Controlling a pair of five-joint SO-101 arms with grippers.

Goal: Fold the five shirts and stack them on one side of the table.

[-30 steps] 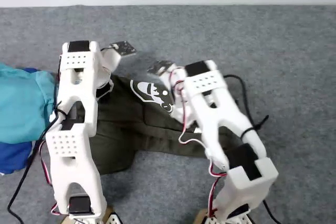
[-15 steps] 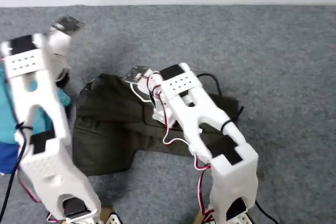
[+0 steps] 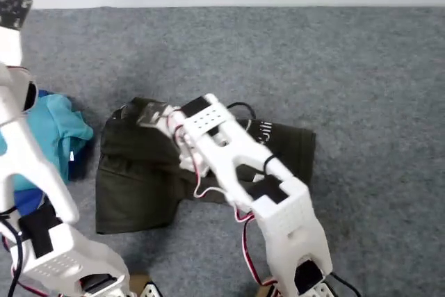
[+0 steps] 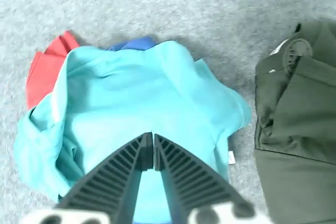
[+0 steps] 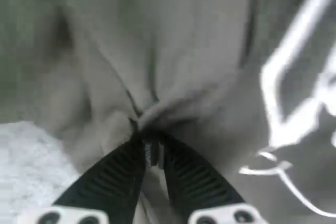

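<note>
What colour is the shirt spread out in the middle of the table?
The shirt is dark olive green with a white print; clearest in the high view.

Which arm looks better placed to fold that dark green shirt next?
Right, probably. The right gripper is shut on a pinch of the dark green shirt, while the left gripper hangs shut, empty, over the teal shirt beside it.

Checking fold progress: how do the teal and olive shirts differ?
The teal shirt sits bunched atop a blue shirt and a red shirt; the olive shirt lies flatter. The left gripper hangs shut above the teal shirt; the right gripper pinches the olive shirt. Both lie on the table.
</note>
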